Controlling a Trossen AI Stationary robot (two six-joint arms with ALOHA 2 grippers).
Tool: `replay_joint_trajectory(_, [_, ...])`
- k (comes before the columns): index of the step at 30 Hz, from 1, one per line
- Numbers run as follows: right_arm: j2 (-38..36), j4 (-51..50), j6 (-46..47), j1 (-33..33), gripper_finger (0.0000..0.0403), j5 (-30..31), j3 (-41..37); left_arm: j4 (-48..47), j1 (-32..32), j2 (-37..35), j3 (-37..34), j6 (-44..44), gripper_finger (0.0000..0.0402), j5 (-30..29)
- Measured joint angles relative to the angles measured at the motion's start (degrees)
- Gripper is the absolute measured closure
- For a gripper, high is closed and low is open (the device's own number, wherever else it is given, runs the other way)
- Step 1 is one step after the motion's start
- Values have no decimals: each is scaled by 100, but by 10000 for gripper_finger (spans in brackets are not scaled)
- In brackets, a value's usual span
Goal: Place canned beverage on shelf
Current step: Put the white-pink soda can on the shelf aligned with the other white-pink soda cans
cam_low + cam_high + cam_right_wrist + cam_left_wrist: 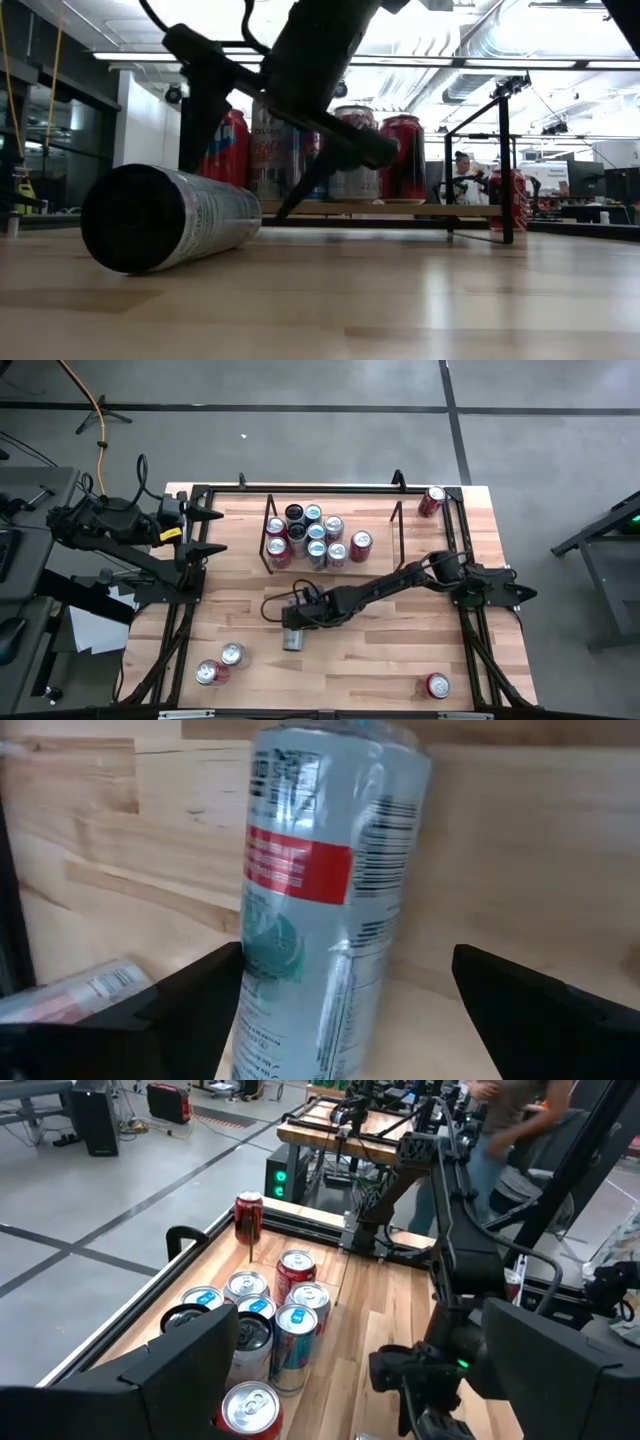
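Note:
A tall silver-and-teal canned beverage (292,638) (320,920) lies on its side on the wooden table, near the middle. My right gripper (293,622) (345,960) hangs over it, slanting down and open, one finger on either side of the can without plainly touching it. In the low view the can (170,215) rests on the table with the gripper above and behind it. The shelf (396,528) (400,209) stands at the far middle and carries several upright cans (305,535). My left gripper (212,532) (370,1380) waits open at the table's far left, raised.
Two loose cans (222,662) lie at the near left, one (437,685) at the near right, and one (432,500) at the far right corner. A black rail frame (462,550) edges the table. A person (510,1110) stands beyond the table.

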Motion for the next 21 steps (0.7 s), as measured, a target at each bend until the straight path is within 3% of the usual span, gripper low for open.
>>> replay_joint_trajectory(9, [332,809,450,93,59,-204,5,-10,3,9,0,4,32,-44])
replay_joint_trajectory(15, [398,754,495,176,62,-108,15,-22,7,8,0,4,32,-46])
replay_joint_trajectory(18, [394,719,232,207,83,-48,15,-57,7,7,0,17,32,-46])
replay_joint_trajectory(21, [332,629,-87,236,134,-114,6,-129,7,7,0,55,32,-46])
